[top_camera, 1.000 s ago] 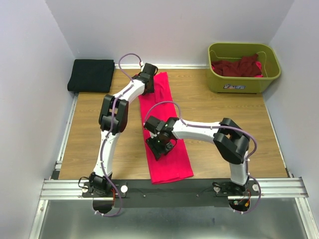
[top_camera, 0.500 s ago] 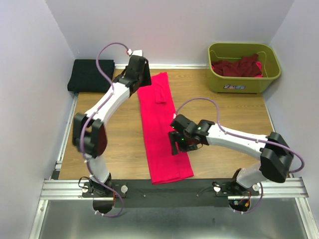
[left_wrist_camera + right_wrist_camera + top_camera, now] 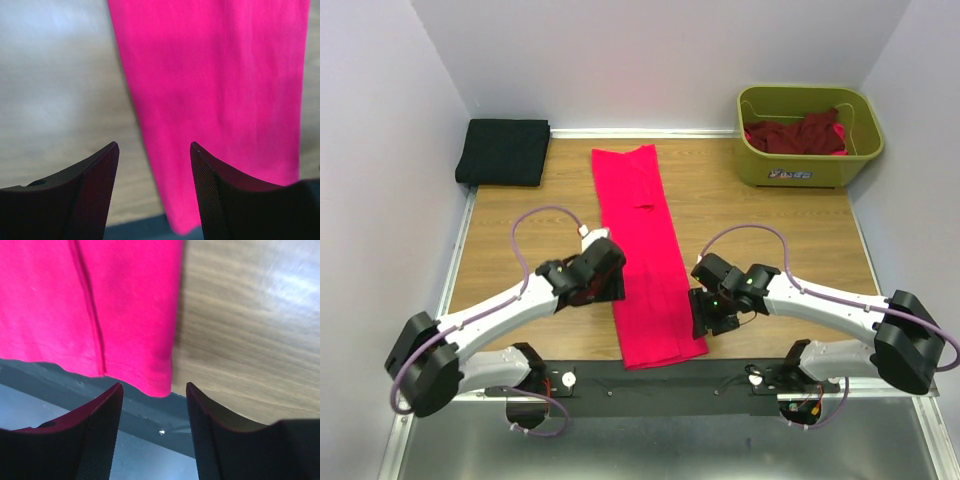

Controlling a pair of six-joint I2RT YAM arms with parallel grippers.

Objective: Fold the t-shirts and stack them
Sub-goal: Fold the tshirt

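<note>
A bright pink t-shirt (image 3: 642, 250), folded into a long narrow strip, runs from the back of the table to its front edge. My left gripper (image 3: 607, 287) hangs open beside the strip's left edge near the front; in the left wrist view the pink t-shirt (image 3: 215, 85) lies under and beyond my left gripper (image 3: 154, 146), with nothing between the fingers. My right gripper (image 3: 709, 318) is open just right of the strip's near corner. In the right wrist view the shirt's hemmed corner (image 3: 130, 315) lies ahead of my right gripper (image 3: 154, 386). A folded black t-shirt (image 3: 504, 152) rests at the back left.
An olive-green tub (image 3: 808, 165) stands at the back right with dark maroon shirts (image 3: 798, 134) bunched inside. A black rail (image 3: 650, 378) runs along the table's near edge, under the pink strip's end. White walls close in the left, back and right sides.
My left arm swung back from the strip's far end to its near left side. My right arm slid off the shirt to its right edge near the front.
</note>
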